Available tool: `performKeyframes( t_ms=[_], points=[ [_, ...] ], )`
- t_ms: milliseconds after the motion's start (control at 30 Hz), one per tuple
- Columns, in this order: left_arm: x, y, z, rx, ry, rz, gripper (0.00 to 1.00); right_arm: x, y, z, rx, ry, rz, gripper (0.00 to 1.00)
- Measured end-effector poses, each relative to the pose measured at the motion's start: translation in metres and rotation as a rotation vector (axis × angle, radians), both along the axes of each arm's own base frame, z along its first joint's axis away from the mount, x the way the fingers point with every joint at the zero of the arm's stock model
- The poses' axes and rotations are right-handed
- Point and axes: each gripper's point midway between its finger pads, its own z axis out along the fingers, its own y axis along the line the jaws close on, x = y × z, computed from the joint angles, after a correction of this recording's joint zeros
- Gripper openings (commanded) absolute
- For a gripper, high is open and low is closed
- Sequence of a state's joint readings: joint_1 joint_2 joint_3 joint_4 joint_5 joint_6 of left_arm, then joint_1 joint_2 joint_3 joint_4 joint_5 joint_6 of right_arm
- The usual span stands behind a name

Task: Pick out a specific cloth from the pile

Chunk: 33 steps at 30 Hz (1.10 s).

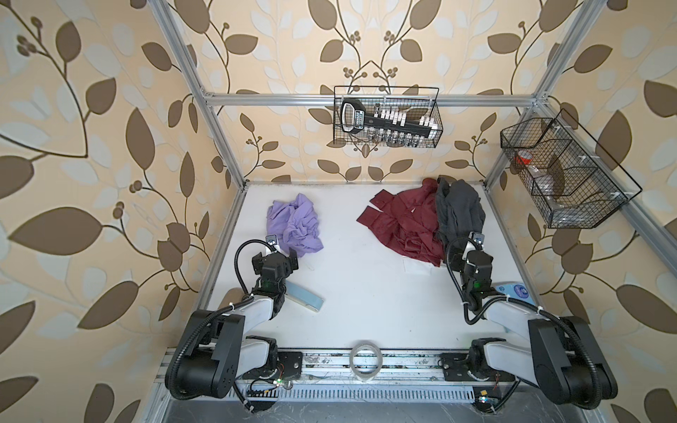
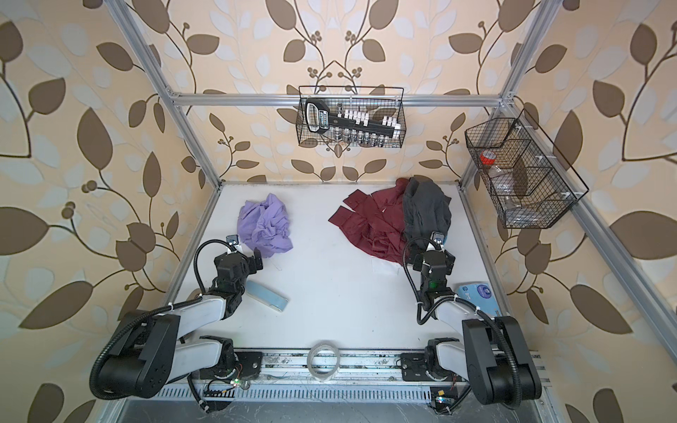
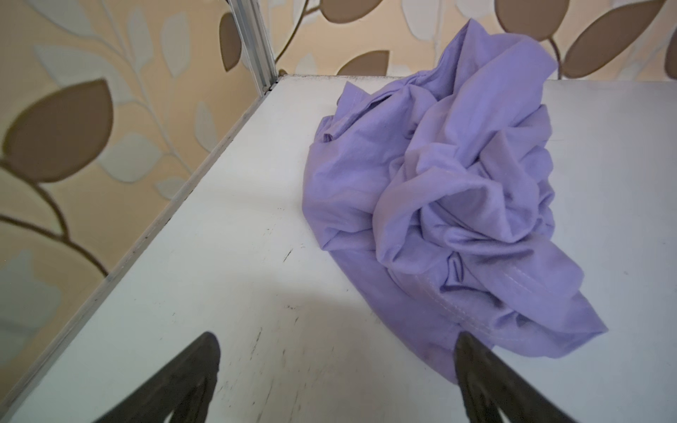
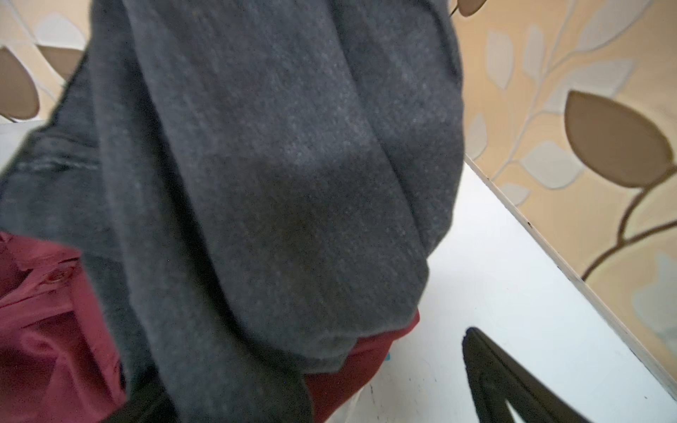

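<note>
Left gripper (image 3: 335,351): jaws spread, empty, set at the near hem of the lavender cloth (image 3: 439,190), one fingertip at its stitched edge; cloth thin, crumpled, soft-folded, alone on the white table (image 1: 366,300), well apart from the pile (image 1: 421,223), so seemingly sorted out already; right gripper (image 1: 470,254): jaws wide, gripping nothing, close against the felted dark grey garment (image 4: 274,164) draped over the smooth maroon shirt (image 4: 44,329).

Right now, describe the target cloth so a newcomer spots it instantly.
On the white table, skip the maroon garment and the dark grey garment heaped at the far right. The cloth lies alone at the far left, crumpled, just ahead of the left hand: the only lavender piece, thin and wrinkly.
</note>
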<state>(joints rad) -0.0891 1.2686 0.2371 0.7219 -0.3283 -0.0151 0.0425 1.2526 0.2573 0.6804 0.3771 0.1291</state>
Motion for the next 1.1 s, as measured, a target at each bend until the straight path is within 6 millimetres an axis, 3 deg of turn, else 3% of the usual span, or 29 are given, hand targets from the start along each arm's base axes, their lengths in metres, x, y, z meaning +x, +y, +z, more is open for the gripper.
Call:
performKeyframes(
  t_ms=[67, 267, 400, 567, 1100],
  points=[
    [0.006, -0.004, -0.004, -0.017, -0.009, -0.031, 0.99, 0.004, 0.001, 0.002, 0.002, -0.03, 0.01, 0.99],
    [0.014, -0.022, -0.042, -0.049, 0.1, -0.136, 0.99, 0.018, 0.009, 0.008, 0.005, -0.12, 0.075, 0.99],
    [0.029, -0.031, -0.029, -0.068, 0.073, -0.196, 0.99, 0.023, 0.018, -0.007, 0.007, -0.105, 0.142, 1.0],
    [0.043, -0.026, -0.02, -0.095, 0.07, -0.205, 0.99, 0.026, 0.021, -0.002, 0.02, -0.128, 0.188, 1.0],
    [0.04, -0.027, -0.027, -0.119, 0.104, -0.219, 0.99, 0.027, 0.025, 0.0, 0.029, -0.138, 0.218, 1.0]
  ],
)
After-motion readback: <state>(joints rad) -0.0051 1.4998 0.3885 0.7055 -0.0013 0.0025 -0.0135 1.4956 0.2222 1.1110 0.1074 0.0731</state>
